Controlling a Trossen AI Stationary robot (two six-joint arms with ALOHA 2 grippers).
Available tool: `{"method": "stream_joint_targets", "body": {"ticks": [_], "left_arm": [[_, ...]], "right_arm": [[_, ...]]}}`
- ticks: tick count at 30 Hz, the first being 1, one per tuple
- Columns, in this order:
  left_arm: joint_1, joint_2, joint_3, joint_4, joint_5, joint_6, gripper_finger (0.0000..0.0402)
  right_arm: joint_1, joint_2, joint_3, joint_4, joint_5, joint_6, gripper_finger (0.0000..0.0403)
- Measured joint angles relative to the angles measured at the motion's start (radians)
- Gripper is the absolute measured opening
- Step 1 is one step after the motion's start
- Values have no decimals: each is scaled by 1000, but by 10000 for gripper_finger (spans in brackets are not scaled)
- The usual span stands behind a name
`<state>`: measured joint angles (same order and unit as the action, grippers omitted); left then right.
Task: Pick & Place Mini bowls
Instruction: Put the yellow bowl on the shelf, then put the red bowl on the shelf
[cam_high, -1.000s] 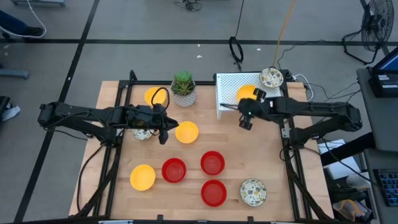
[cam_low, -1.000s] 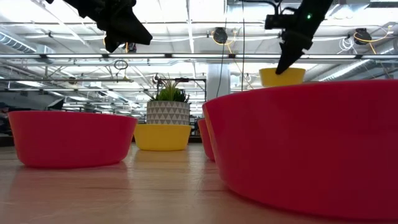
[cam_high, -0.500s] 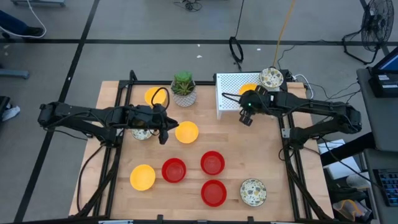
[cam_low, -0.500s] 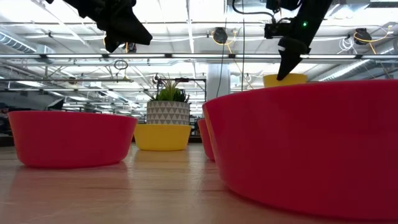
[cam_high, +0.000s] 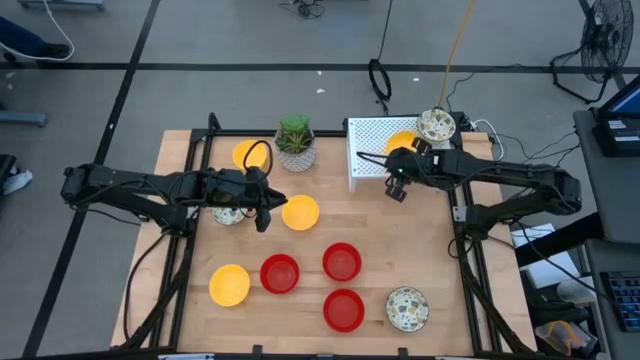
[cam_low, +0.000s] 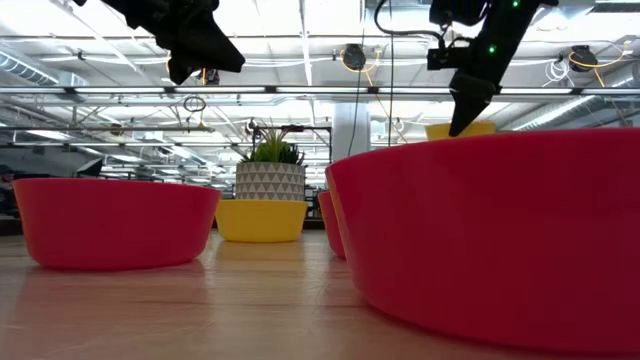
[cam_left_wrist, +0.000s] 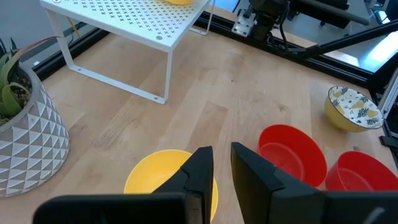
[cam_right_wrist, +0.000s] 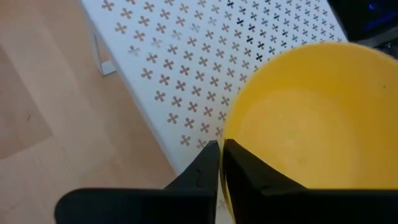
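A yellow mini bowl (cam_high: 404, 145) is on the white perforated rack (cam_high: 368, 135) at the table's far right, and my right gripper (cam_high: 397, 188) is shut on its near rim. A speckled bowl (cam_high: 436, 125) sits on the rack's far right corner. My left gripper (cam_high: 262, 210) hangs partly open and holds nothing, above the table's left middle. It is beside another yellow bowl (cam_high: 300, 212) and above a speckled bowl (cam_high: 228, 213). Three red bowls (cam_high: 342, 262), two more yellow bowls (cam_high: 229, 285) and a speckled bowl (cam_high: 407, 308) rest on their bases on the wood. My right gripper pinches the yellow bowl's rim (cam_right_wrist: 229, 134) on its near side, one finger inside the bowl and one outside. The fingers slant down from the near side. The bowl stays upright over the rack's top (cam_right_wrist: 186, 81); whether its base rests on the rack I cannot tell.
A potted plant (cam_high: 295, 143) stands at the far middle, left of the rack. The rack's near legs (cam_left_wrist: 166, 93) stand on the wood. Bare wood lies between the rack and the red bowls (cam_left_wrist: 292, 152).
My right gripper has carried the yellow bowl a little toward the table's far right and slightly down over the rack. The bowl has stayed upright.
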<state>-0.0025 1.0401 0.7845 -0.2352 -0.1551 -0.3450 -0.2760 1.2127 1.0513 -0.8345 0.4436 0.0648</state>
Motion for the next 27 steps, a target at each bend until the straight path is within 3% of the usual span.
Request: {"method": "stream_joint_targets", "body": {"ticks": [17,22,27], "left_arm": [[0,0,0,7,-3,21,63],[0,0,0,52,-1,60,63],[0,0,0,92,32,82,63]], "right_arm": [[2,-93,-1,75,-1,-84,135],[3,-159,-1,124,-4,-84,153],[3,-209,-1,163,-78,-73,158]]}}
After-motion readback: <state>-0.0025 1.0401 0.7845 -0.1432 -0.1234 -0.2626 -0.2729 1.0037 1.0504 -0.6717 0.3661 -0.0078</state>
